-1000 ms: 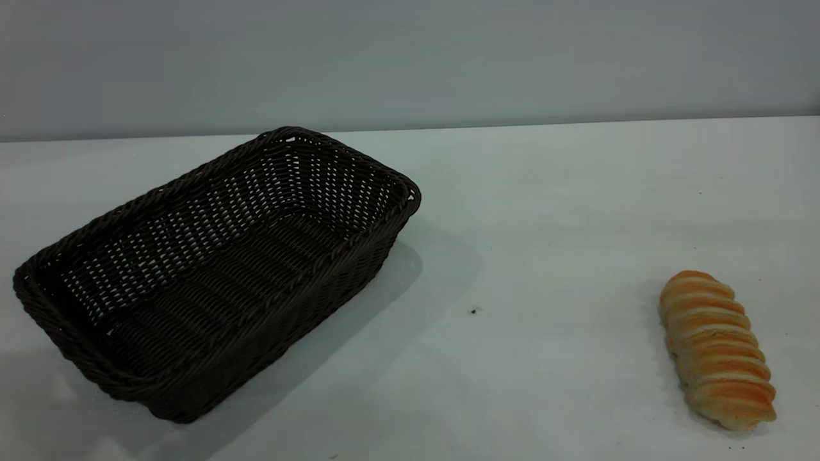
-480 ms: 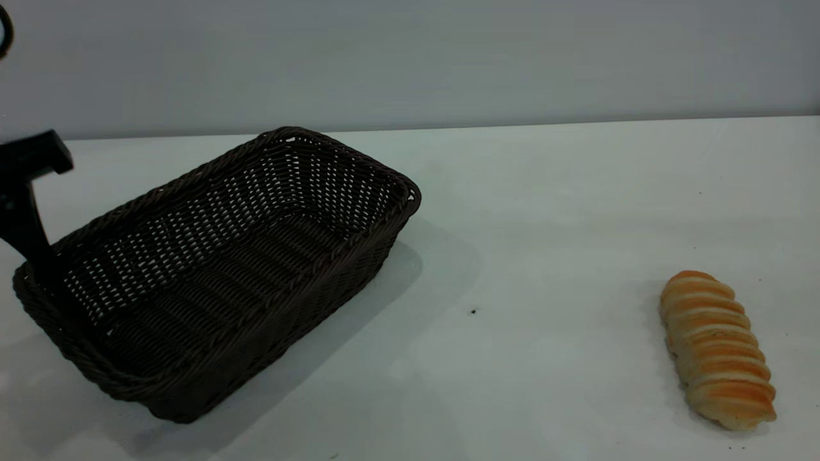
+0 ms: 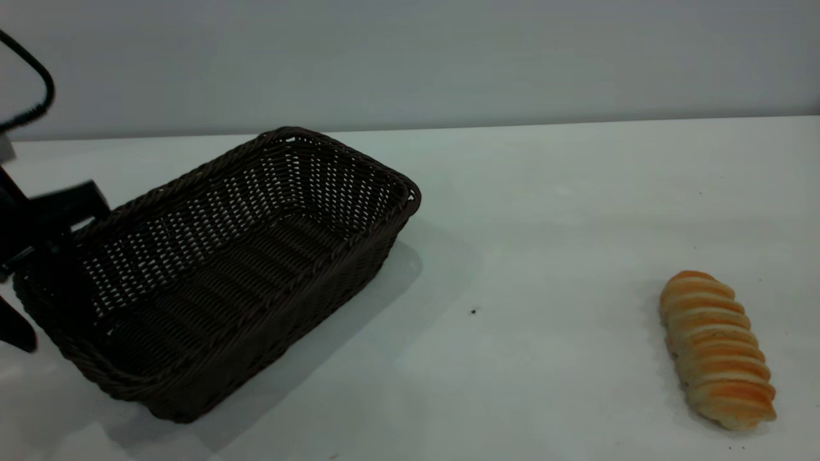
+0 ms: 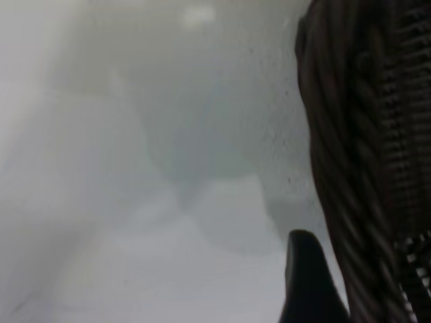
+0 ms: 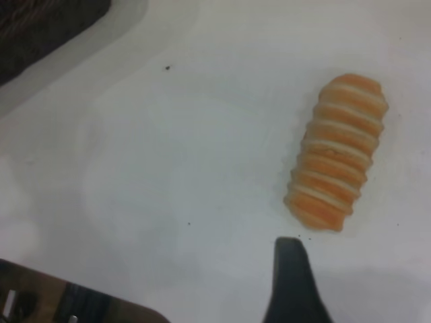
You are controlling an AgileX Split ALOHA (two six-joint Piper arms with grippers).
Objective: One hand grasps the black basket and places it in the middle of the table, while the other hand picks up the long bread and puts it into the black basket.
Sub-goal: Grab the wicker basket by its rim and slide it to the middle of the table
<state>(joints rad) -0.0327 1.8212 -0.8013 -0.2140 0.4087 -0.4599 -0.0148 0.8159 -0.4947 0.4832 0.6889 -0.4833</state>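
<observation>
The black basket lies on the white table at the left, empty. My left gripper is at the basket's left end, open, with one finger outside the braided rim. In the left wrist view that finger lies right beside the rim, and the other finger is hidden. The long bread lies at the table's front right. My right gripper is out of the exterior view. Its wrist view shows one dark finger above the table, just short of the near end of the bread, apart from it.
A tiny dark speck lies on the table between basket and bread. The grey wall runs along the table's far edge. A brown edge with hardware shows in a corner of the right wrist view.
My left arm has come in from the left and dropped to the basket's left end. The basket and the bread lie where they were.
</observation>
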